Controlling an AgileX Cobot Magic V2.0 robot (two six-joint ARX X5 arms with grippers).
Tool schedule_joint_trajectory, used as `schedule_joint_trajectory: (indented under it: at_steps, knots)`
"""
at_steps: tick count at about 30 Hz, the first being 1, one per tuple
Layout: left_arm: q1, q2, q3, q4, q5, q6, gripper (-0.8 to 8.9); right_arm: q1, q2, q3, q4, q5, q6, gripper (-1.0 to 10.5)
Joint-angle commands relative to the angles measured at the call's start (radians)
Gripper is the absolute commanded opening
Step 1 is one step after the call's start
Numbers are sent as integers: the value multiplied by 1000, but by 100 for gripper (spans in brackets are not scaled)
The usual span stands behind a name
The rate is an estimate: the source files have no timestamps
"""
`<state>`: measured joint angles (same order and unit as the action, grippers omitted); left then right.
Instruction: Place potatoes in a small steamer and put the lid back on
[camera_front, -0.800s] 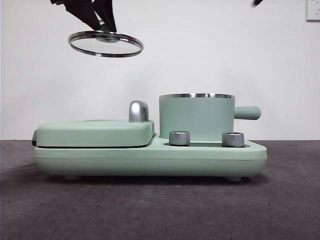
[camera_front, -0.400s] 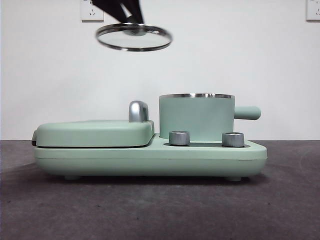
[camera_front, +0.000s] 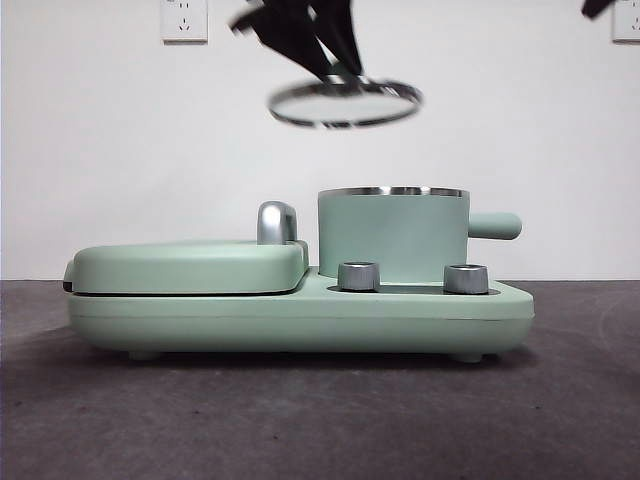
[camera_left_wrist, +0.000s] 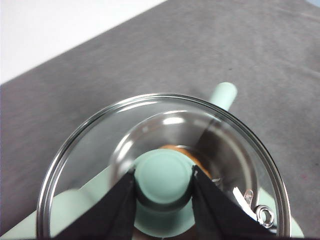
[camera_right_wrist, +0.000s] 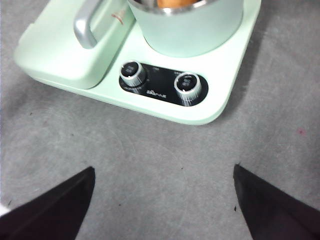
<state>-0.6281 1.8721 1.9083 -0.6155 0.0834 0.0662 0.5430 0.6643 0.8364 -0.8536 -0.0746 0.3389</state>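
Front view: the round glass lid with a steel rim (camera_front: 345, 103) is held in the air, slightly tilted, above and a little to one side of the mint-green cylindrical steamer pot (camera_front: 393, 236), well clear of its steel rim. In the left wrist view the left gripper (camera_left_wrist: 163, 186) is seen closed on the lid's mint-green knob (camera_left_wrist: 164, 176), one black jaw on each side. Through the glass the orange-brown potato (camera_left_wrist: 176, 148) is glimpsed inside the pot. The right gripper (camera_right_wrist: 162, 192) is seen with its jaws spread wide and empty, above the grey table (camera_right_wrist: 150, 165) near the appliance's two steel dials (camera_right_wrist: 187, 85).
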Motion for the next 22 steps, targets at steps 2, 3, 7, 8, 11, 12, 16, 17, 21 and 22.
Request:
schedule_joint_trajectory:
  at_steps: [2, 3, 7, 8, 11, 12, 16, 17, 21, 22]
  knots:
    - [-17, 52, 26, 72, 18, 17, 17, 8, -20, -14, 23, 24, 25, 441]
    - [-21, 64, 26, 80, 18, 24, 17, 8, -20, -14, 24, 26, 24, 441]
    - [-29, 105, 26, 108, 18, 54, 17, 9, -19, -14, 41, 24, 25, 441]
    - [-32, 113, 26, 113, 18, 57, 17, 9, -19, -14, 47, 24, 24, 441]
    - [-37, 134, 26, 116, 18, 58, 17, 9, -19, -14, 61, 24, 25, 441]
    - [-42, 146, 26, 117, 18, 64, 17, 9, -19, -14, 64, 24, 25, 441]
    - [-46, 176, 26, 124, 18, 65, 17, 9, -19, -14, 64, 23, 25, 441]
    - [-47, 177, 26, 129, 18, 65, 17, 9, -19, -14, 64, 23, 25, 441]
    - [-48, 177, 26, 138, 18, 65, 17, 9, -19, -14, 64, 23, 28, 441]
    - [-48, 177, 26, 133, 18, 65, 17, 9, -19, -14, 64, 23, 28, 441]
